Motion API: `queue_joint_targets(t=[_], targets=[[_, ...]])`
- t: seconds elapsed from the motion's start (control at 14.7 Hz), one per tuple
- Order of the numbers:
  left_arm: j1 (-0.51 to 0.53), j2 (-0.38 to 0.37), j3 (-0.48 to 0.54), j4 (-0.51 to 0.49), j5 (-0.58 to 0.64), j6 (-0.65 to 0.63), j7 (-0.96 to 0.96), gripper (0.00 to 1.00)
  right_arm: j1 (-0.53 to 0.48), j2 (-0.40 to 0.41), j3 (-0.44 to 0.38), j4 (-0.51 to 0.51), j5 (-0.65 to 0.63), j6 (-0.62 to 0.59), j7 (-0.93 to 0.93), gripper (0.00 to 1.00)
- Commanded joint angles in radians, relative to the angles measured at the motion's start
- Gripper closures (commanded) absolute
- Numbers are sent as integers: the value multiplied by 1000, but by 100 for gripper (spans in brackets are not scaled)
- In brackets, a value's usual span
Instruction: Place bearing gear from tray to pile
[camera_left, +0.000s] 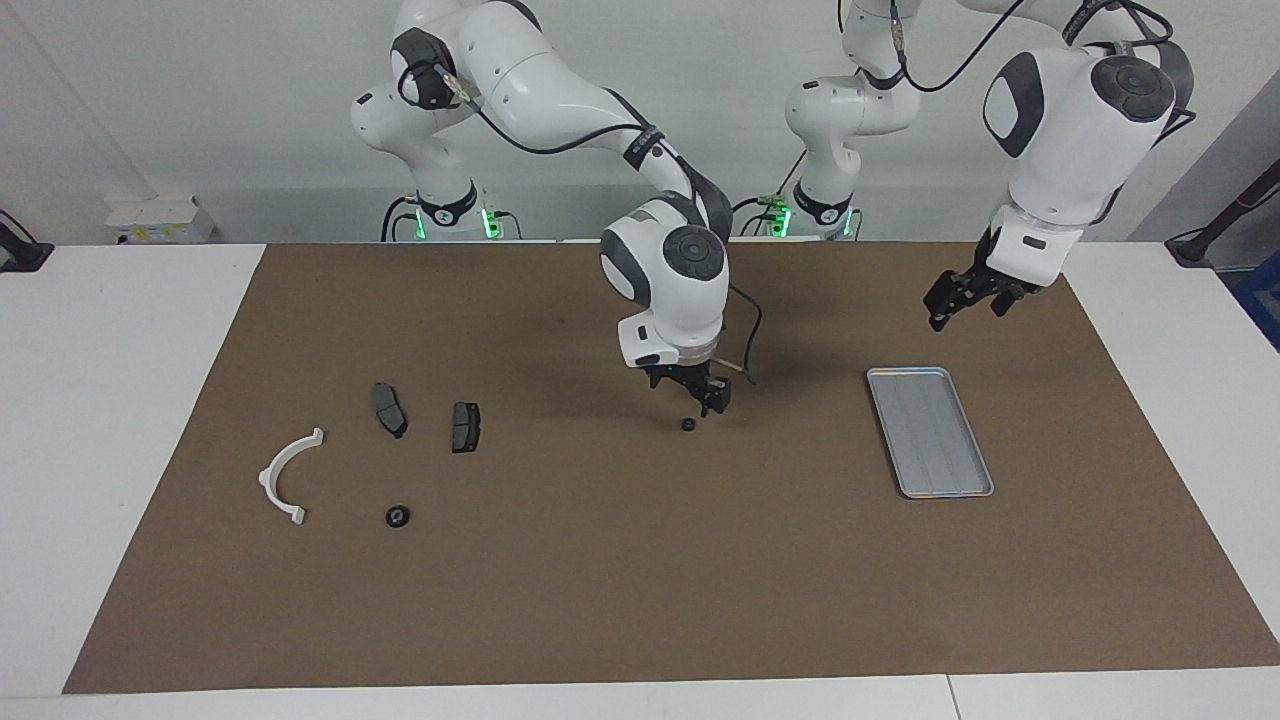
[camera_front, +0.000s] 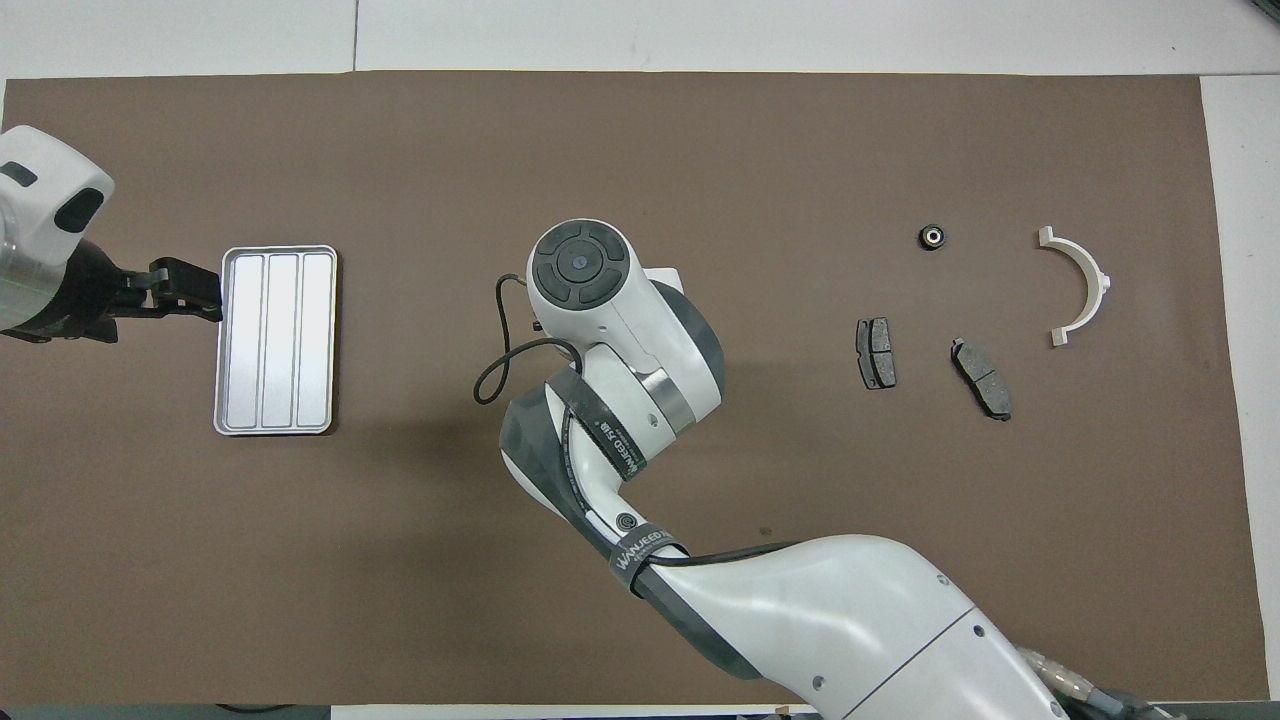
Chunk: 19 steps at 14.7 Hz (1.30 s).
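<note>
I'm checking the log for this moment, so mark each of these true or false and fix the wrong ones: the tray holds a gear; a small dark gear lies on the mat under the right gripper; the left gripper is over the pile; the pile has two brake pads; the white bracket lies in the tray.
1. The tray holds a gear. False: it holds nothing.
2. A small dark gear lies on the mat just below the right gripper. True.
3. The left gripper is over the pile. False: it hangs beside the tray.
4. The pile has two brake pads. True.
5. The white bracket lies in the tray. False: it lies on the mat, in the pile, with another gear beside it.
</note>
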Motion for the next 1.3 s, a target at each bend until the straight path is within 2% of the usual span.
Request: queue_joint_targets(t=[0.0, 0.14, 0.61, 0.75, 0.89, 1.02, 1.23], targets=[[-3, -9, 2, 12, -17, -21, 27, 0, 0, 29, 5, 27, -12, 12, 22, 0], [-4, -11, 2, 12, -17, -25, 27, 0, 18, 46, 5, 27, -12, 51, 31, 0], [-26, -23, 2, 42, -8, -60, 30, 0, 23, 80, 3, 34, -53, 42, 31, 3], [-26, -25, -1, 39, -8, -55, 33, 0, 17, 80, 3, 32, -58, 48, 31, 13], [-23, -31, -1, 38, -10, -57, 68, 0, 20, 80, 3, 32, -53, 51, 31, 17], [-14, -31, -1, 33, -10, -52, 79, 0, 24, 80, 5, 32, -45, 54, 40, 33], [-15, -31, 1, 29, -10, -43, 72, 0, 26, 77, 5, 27, -39, 98, 60, 45]])
